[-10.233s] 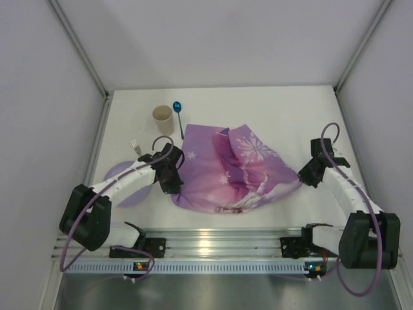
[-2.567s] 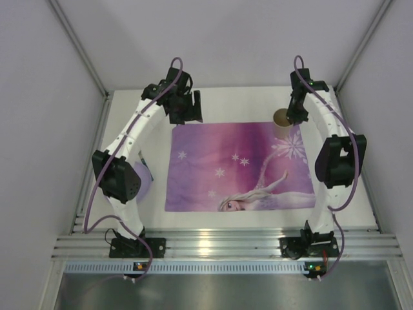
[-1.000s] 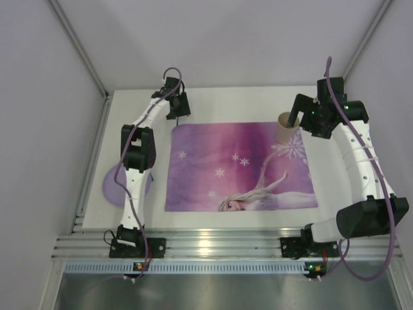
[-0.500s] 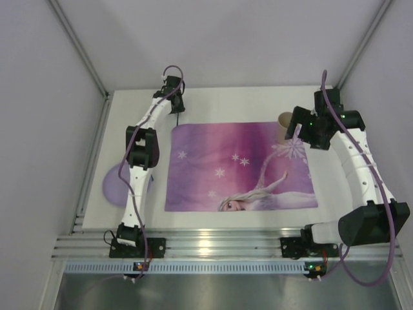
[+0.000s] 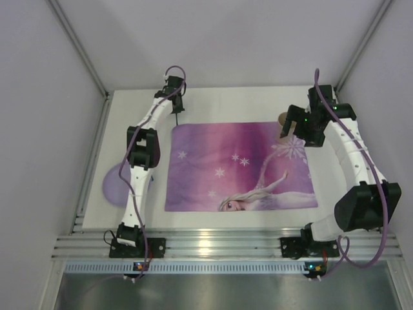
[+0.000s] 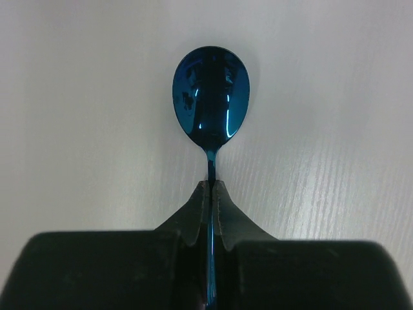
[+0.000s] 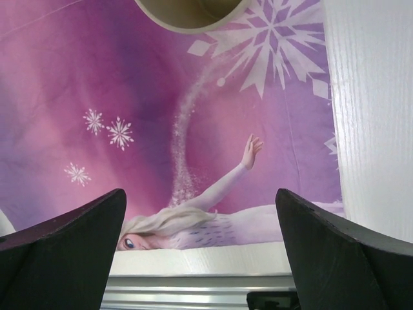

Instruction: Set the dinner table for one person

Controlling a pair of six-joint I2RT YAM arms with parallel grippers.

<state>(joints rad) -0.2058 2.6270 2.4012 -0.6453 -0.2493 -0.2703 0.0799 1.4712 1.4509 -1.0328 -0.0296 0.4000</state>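
Note:
A shiny blue spoon (image 6: 210,100) lies on the white dinner table (image 6: 335,97) at its far left. My left gripper (image 6: 211,187) is shut on the spoon's thin handle, with the bowl pointing away. From above, the left gripper (image 5: 174,108) sits just past the far left corner of the purple princess placemat (image 5: 239,165). A tan paper cup (image 5: 282,119) stands at the placemat's far right corner. My right gripper (image 5: 289,127) hovers beside the cup, open and holding nothing. In the right wrist view the right gripper (image 7: 200,194) is wide apart over the placemat (image 7: 161,97), the cup (image 7: 190,13) at the top edge.
A lilac plate (image 5: 111,184) lies on the table left of the placemat, partly behind the left arm. The ribbed aluminium rail (image 5: 213,248) runs along the near edge. Grey walls close in the table on three sides.
The left gripper's jaws have closed on the spoon's handle. The right arm has shifted a little beside the cup, its gripper now open.

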